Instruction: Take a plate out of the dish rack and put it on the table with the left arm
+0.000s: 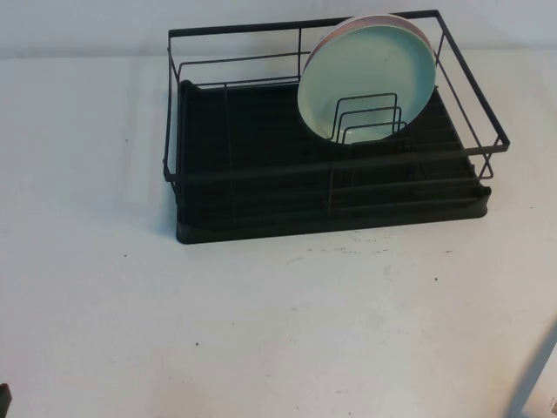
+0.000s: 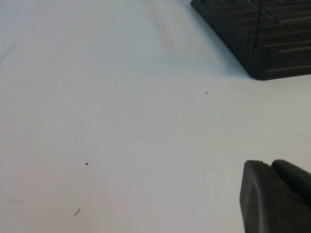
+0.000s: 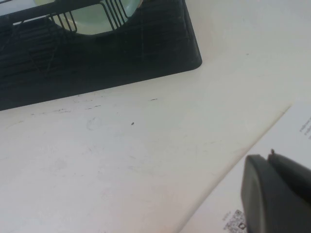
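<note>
Plate stands upright in the dish rack, leaning in the far right part behind the small wire dividers; mint-green face toward the camera; a pink plate sits directly behind it, only its rim edge peeking out; rack sits on the table toward the far side; black ribbed tray under the wires.

Left gripper low over bare white tabletop at the near left, well apart from the rack and the plate; its fingers pressed together, pinching nothing; in the left wrist view only a corner of the rack's tray shows, plate not visible there; in the high view just a dark sliver at the bottom left corner.

Right gripper near the right table edge, over a white sheet with print; its fingers pressed together, pinching nothing; rack and a bit of the plate show beyond it, well apart.
</note>
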`<state>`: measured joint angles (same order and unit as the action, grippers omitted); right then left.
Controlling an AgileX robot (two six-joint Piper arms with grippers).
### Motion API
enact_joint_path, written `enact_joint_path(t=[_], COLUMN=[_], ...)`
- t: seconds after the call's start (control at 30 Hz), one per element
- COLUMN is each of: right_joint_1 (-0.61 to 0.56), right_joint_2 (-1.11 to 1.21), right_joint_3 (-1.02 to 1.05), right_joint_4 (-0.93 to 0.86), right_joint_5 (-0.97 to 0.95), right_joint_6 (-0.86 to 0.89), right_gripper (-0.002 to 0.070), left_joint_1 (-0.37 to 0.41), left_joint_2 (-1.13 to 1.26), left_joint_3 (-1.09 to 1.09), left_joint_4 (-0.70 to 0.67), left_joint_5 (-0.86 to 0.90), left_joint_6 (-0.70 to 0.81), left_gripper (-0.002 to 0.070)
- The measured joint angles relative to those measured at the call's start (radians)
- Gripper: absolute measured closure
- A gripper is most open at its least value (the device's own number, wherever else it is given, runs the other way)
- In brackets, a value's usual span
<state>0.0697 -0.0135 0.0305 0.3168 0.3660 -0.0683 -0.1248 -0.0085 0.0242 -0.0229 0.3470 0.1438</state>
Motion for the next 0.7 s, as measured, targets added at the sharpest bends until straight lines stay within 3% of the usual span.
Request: enact_joint_path(t=[0.53,0.7], right_joint_1=[0.0,0.0], right_joint_2=[0.0,0.0], right_joint_3=[0.0,0.0], right_joint_4=[0.0,0.0], right_joint_5=[0.0,0.0], right_joint_6=[0.0,0.0], right_gripper=[0.0696,0.0696], left_joint_1=[0.0,0.0], left_joint_2=[0.0,0.0], left_joint_3=[0.0,0.0], left_joint_4=[0.0,-0.147], left_joint_5=[0.0,-0.078], left_joint_6=[-0.003,-0.15], left_gripper=[0.0678,0.0678])
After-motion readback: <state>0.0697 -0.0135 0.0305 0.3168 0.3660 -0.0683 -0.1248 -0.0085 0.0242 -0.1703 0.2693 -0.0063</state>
